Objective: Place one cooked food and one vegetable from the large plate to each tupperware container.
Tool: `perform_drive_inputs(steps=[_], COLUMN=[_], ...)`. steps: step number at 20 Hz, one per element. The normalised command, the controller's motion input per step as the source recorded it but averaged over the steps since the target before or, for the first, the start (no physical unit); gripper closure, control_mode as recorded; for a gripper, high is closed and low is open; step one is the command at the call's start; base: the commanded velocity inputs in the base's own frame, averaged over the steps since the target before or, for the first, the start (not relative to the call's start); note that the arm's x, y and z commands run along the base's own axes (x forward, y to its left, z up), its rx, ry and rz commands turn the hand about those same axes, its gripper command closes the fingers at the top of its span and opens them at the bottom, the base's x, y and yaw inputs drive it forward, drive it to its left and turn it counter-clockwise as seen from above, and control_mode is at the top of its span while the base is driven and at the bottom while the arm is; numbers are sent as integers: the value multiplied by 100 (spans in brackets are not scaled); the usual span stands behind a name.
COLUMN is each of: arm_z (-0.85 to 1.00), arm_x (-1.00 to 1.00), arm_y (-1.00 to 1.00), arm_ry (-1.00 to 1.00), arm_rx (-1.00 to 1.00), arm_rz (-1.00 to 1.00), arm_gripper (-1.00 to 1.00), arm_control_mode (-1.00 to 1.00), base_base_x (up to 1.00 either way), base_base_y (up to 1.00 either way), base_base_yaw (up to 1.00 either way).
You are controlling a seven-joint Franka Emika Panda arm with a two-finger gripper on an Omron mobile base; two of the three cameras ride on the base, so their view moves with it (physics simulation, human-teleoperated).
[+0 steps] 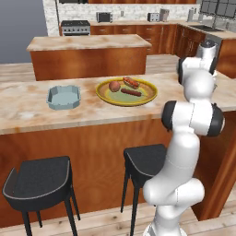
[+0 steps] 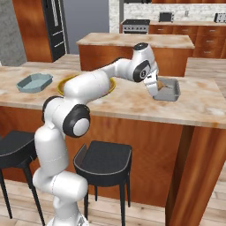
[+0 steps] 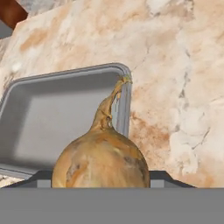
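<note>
My gripper (image 2: 155,89) is shut on a brown onion (image 3: 101,162) with a long dry stem. It hangs over the left edge of the dark grey rectangular container (image 3: 48,116), which is empty and stands on the marble counter (image 2: 172,92). The large plate (image 1: 105,94), yellow-rimmed with an olive centre, carries a round reddish vegetable (image 1: 114,86), a hot dog in a bun (image 1: 131,82) and a dark sausage (image 1: 131,92). In the right base view my arm covers most of the plate (image 2: 62,84). The pale blue-grey container (image 1: 63,97) sits empty to the plate's left.
Two black stools (image 1: 39,182) (image 1: 145,159) stand in front of the counter below its edge. A second island (image 1: 87,55) lies behind it, with a stove and cabinets along the back wall. Bare marble (image 2: 201,103) surrounds the grey container.
</note>
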Motion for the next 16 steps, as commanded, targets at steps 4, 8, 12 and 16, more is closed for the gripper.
perform_drive_inputs(steps=[4, 8, 12, 16], arm_z=[0, -1, 0, 0], arm_x=[68, 70, 39, 4], arm_y=[-29, -57, -30, -29], arm_ry=[-6, 0, -5, -14], arm_rx=[3, 3, 2, 6], arm_rz=[1, 0, 0, 0], arm_gripper=[100, 100, -100, -100], arm_control_mode=[-100, -100, -100, -100], base_base_x=[0, 0, 0, 0], base_base_y=[0, 0, 0, 0], base_base_yaw=[0, 0, 0, 0])
